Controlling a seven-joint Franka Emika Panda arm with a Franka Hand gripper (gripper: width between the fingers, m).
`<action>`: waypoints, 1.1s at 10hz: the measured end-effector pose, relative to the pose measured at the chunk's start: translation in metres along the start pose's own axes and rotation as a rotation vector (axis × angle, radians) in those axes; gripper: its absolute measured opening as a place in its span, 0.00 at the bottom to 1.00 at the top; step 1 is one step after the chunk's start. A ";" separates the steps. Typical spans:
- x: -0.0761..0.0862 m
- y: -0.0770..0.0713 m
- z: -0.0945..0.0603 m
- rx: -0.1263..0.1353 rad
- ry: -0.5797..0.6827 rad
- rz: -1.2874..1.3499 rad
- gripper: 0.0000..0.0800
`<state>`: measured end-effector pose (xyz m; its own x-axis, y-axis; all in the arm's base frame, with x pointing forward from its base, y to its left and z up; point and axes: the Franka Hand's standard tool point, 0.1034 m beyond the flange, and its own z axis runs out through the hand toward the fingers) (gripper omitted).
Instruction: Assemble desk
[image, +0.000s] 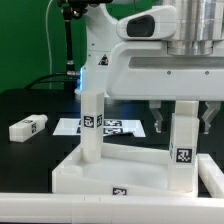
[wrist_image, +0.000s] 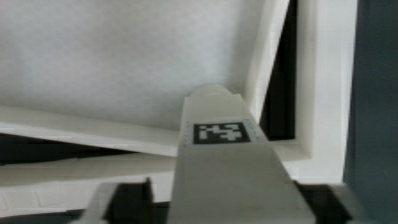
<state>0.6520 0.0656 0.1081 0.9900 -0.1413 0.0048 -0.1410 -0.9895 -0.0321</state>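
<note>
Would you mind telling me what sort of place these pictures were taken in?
Most likely a robotics lab bench. A white robot arm works over a black table; a marker board of printed tags lies on it; and white desk parts carry tags too, such as the upright leg on the desk top.

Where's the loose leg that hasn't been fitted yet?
The loose leg lies flat on the black table at the exterior view's left, apart from the desk top and left of the marker board.
</note>
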 end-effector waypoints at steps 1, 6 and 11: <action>0.000 0.000 0.000 0.000 0.000 0.000 0.36; 0.001 0.001 0.000 0.021 0.003 0.250 0.36; 0.002 0.013 0.000 -0.002 0.010 0.662 0.36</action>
<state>0.6522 0.0522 0.1079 0.6941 -0.7198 -0.0066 -0.7196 -0.6937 -0.0299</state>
